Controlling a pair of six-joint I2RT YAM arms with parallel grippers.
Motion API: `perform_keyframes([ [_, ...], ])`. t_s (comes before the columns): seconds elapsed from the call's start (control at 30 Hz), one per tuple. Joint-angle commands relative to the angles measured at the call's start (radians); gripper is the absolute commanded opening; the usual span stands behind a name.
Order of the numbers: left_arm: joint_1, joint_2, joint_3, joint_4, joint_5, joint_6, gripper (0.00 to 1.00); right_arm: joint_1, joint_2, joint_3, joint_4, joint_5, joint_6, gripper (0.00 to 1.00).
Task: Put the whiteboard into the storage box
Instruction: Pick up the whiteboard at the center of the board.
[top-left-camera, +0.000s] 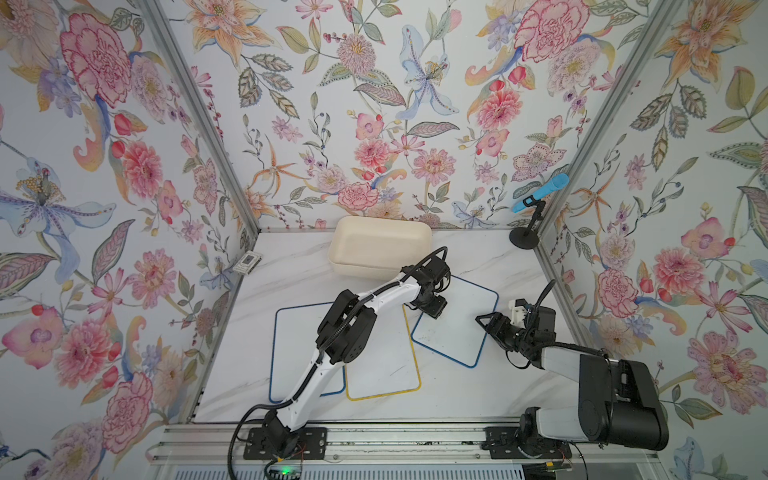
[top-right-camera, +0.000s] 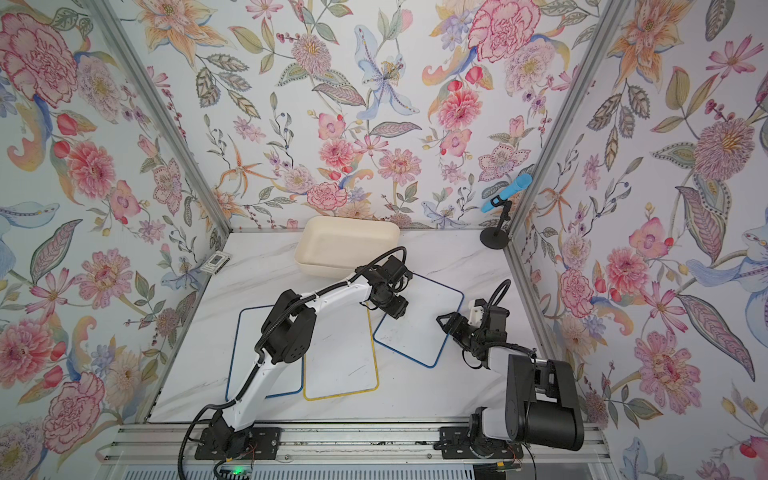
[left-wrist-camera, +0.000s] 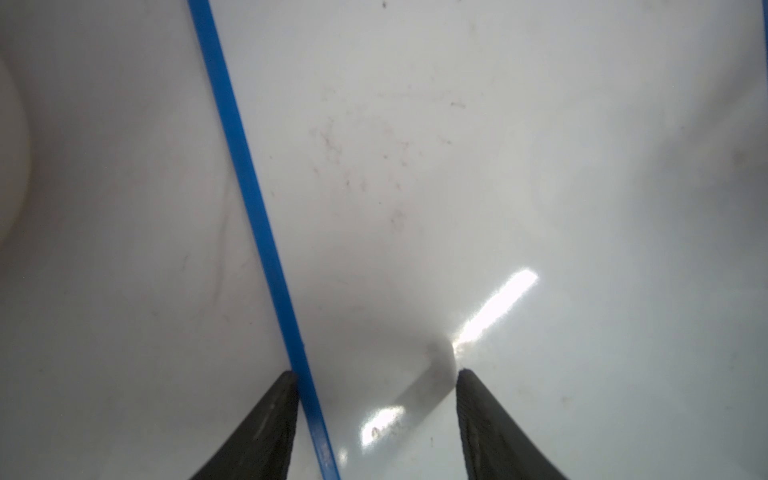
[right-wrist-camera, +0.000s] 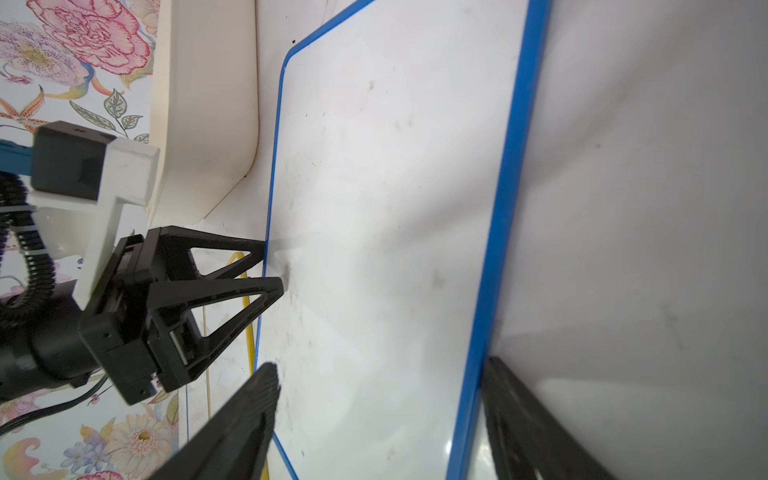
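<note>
The marble worktop (top-left-camera: 457, 399) carries the cream storage box (top-left-camera: 380, 245), empty, at its far middle. Nearer lie three boards, all outside the box. The left blue-framed whiteboard (top-left-camera: 291, 345) and the yellow-framed whiteboard (top-left-camera: 384, 361) lie side by side. The right blue-framed whiteboard (top-left-camera: 457, 328) lies turned at an angle, just near of the box. The left fingers (left-wrist-camera: 266, 424) stand spread astride its left frame edge. The right fingers (right-wrist-camera: 241, 424) stand spread astride its right frame edge.

Storage box (left-wrist-camera: 9, 166) shows blurred and cropped, perhaps.
</note>
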Motion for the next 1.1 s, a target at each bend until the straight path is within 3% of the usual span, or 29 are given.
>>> perform_keyframes([
  [0.0, -0.079, 0.246, -0.122, -0.160, 0.296, -0.005, 0.62, 0.046, 0.027, -0.035, 0.079, -0.337, 0.116, 0.74],
  [0.17, -0.079, 0.247, -0.120, -0.157, 0.301, -0.007, 0.61, 0.043, -0.014, -0.004, 0.012, -0.336, 0.095, 0.73],
  [1.07, -0.078, 0.269, -0.105, -0.151, 0.327, -0.011, 0.59, -0.012, 0.092, -0.029, 0.314, -0.399, 0.232, 0.56],
])
